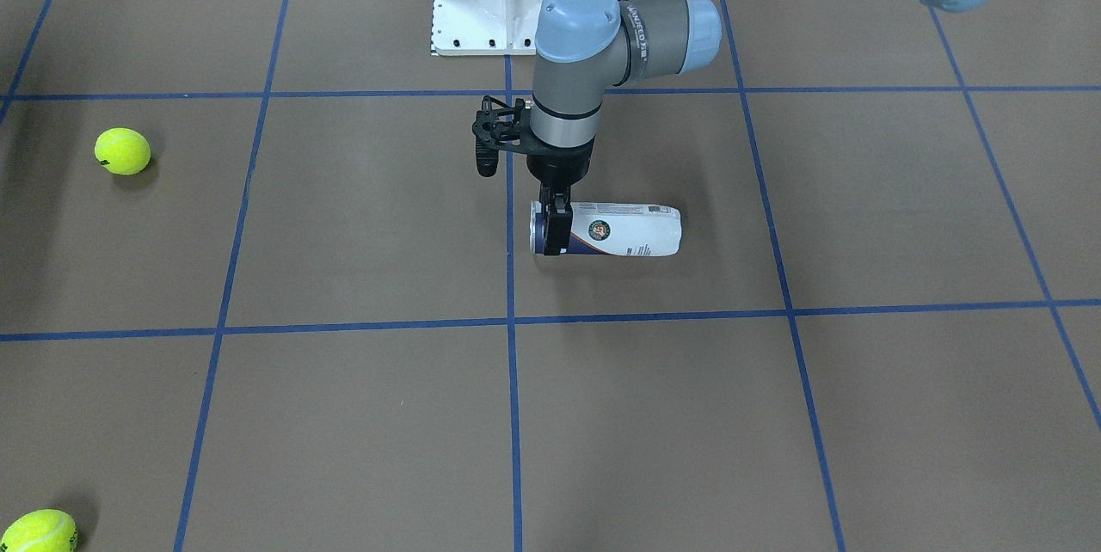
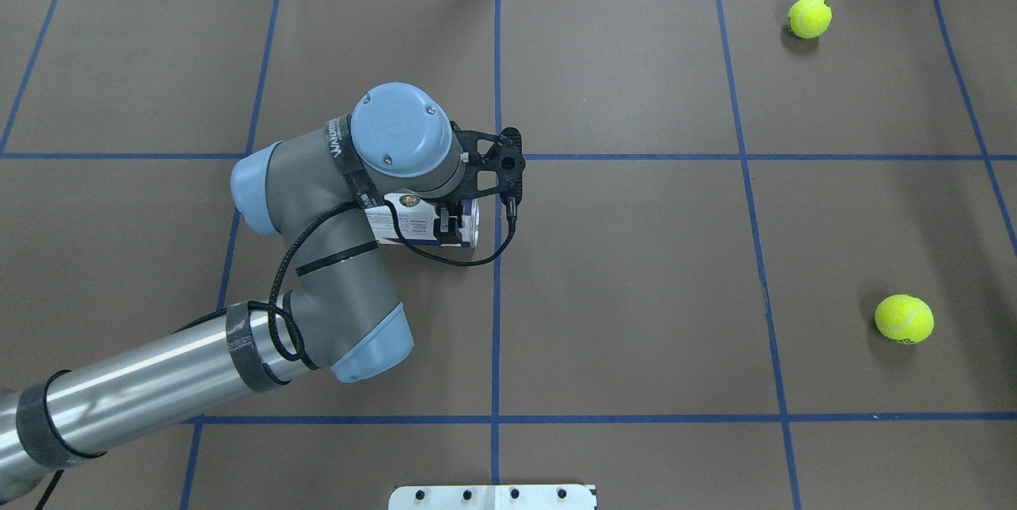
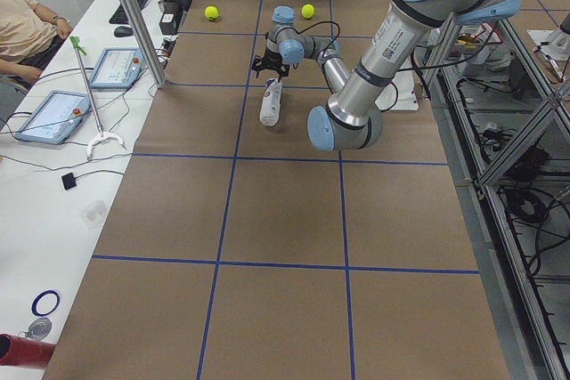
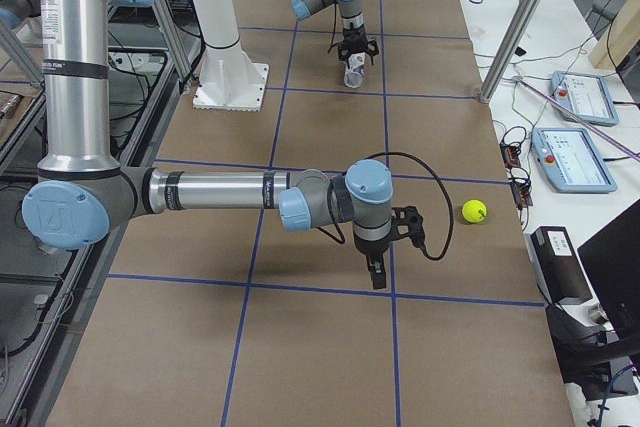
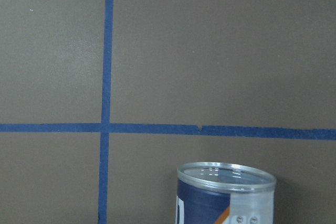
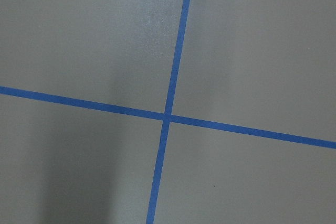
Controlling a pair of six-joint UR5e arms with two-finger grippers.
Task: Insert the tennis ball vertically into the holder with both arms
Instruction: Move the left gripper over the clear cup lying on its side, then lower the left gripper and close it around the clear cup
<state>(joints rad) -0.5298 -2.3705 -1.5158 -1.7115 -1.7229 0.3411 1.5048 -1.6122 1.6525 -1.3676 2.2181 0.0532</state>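
Near the middle of the front-facing view, the holder [image 1: 632, 231] lies on its side on the surface [image 1: 860, 432]. Its long axis runs across the frame and its open rim faces the frame's left. Over that rim end the left fingers [image 1: 555, 230] point straight down, one on each side of the can and about as far apart as it is wide. Whether they press on it I cannot tell. At the bottom edge of the left wrist view, the clear rim shows against the bare surface.

Two balls rest well apart from the holder, one [image 1: 122, 150] at the frame's left edge and the other [image 1: 39, 532] in its lower left corner.

Only the right side view shows the right fingers [image 4: 377, 273], high over the surface at mid-frame. How far open they are I cannot tell.

As I judge it, the task is at its start. The holder is not yet upright, no ball is in hand, and the whole insertion is left to do.
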